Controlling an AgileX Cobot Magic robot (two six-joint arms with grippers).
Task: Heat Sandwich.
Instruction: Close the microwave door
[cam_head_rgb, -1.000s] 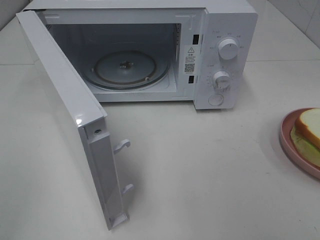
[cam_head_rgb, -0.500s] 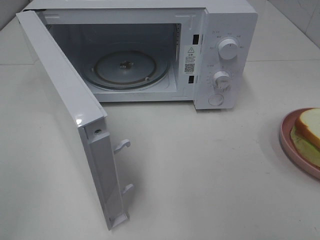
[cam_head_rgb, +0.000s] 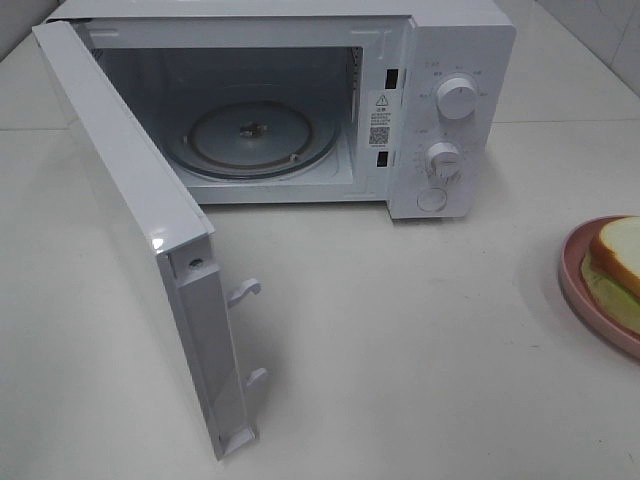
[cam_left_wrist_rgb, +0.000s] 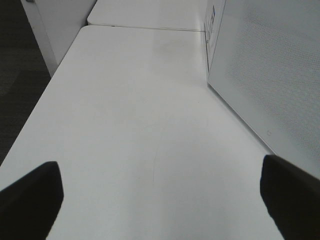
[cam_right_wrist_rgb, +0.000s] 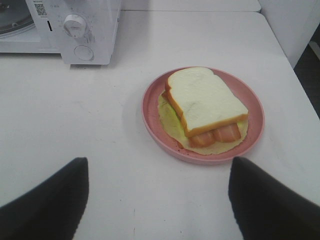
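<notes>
Sandwich (cam_right_wrist_rgb: 206, 100) first: it lies flat on the pink plate (cam_right_wrist_rgb: 150, 107) just ahead of my right pincer (cam_right_wrist_rgb: 157, 200), whose jaws stand spread wide and empty, presumably lined up to take plate or bread. Its long axis runs slantwise across the plate, the rounded crust end pointing away towards the microwave (cam_right_wrist_rgb: 75, 30). Beyond, on the table (cam_head_rgb: 400, 330), the door (cam_head_rgb: 130, 230) hangs swung out, baring the turntable (cam_head_rgb: 250, 135). My left pincer (cam_left_wrist_rgb: 160, 195) gapes empty beside that door.

Sandwich (cam_head_rgb: 620, 254) and pink plate (cam_head_rgb: 578, 290) cut off at the overhead view's right edge, microwave dial (cam_head_rgb: 458, 98) markings too small to read
</notes>
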